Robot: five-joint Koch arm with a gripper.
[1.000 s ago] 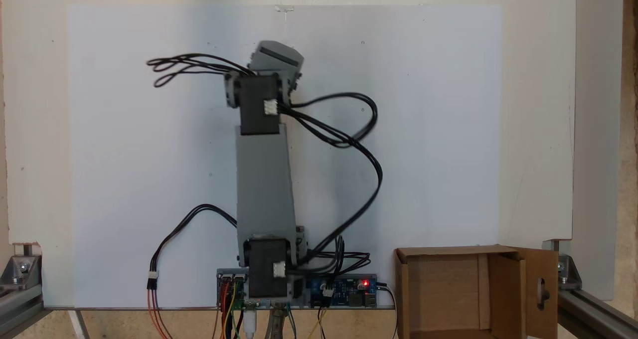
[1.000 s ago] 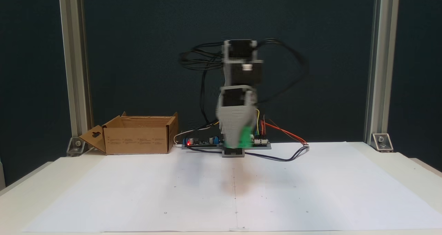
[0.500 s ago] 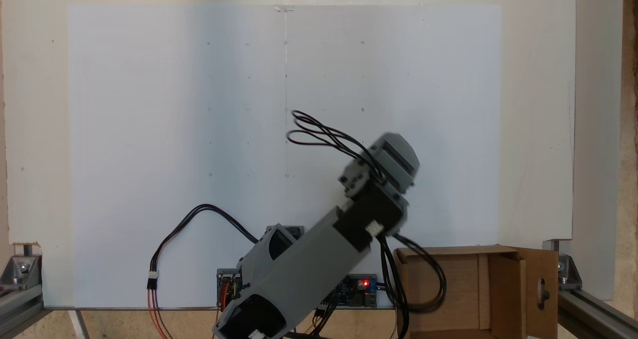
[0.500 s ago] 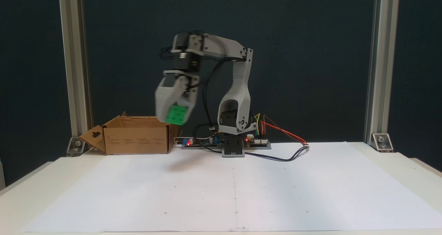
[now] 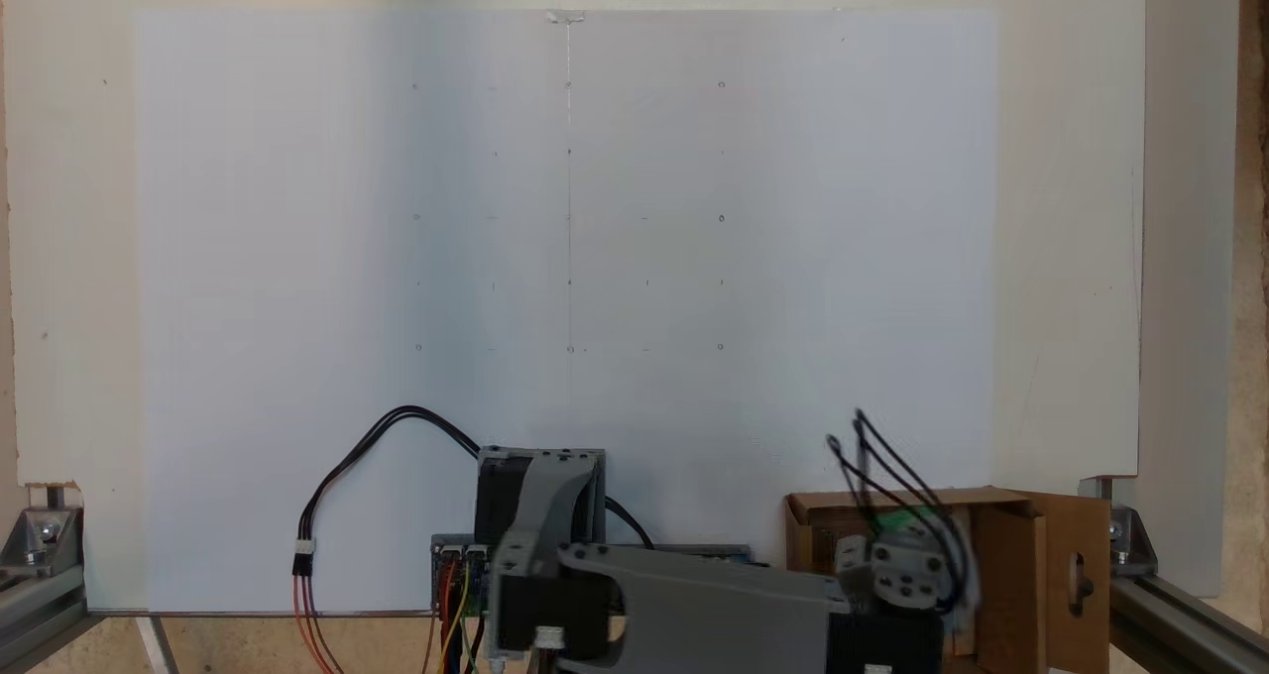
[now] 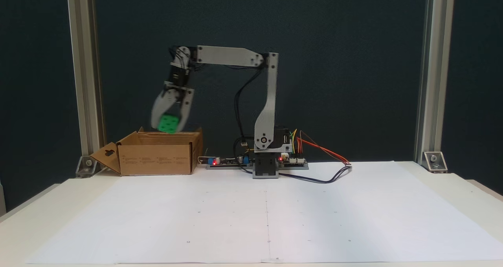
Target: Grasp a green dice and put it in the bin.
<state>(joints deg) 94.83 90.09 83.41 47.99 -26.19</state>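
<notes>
The green dice (image 6: 168,123) hangs just above the open top of the bin (image 6: 157,157), a brown cardboard box at the table's back left in that fixed view. My gripper (image 6: 169,125) points down and is shut on the dice, one grey finger on each side. In the fixed view from above, the bin (image 5: 1006,555) sits at the bottom right. There my wrist is over it, and a sliver of the green dice (image 5: 897,521) shows past the wrist and cables.
White paper (image 6: 267,216) covers the table. The arm's base and circuit boards (image 6: 271,163) stand at the back centre with loose cables. Aluminium posts (image 6: 84,78) rise at both back corners. The bin's side flap (image 6: 105,156) with a slot sticks out to the left.
The arm has swung from the middle of the table toward the bin, carrying the dice. It now reaches out level, with the gripper above the box opening.
</notes>
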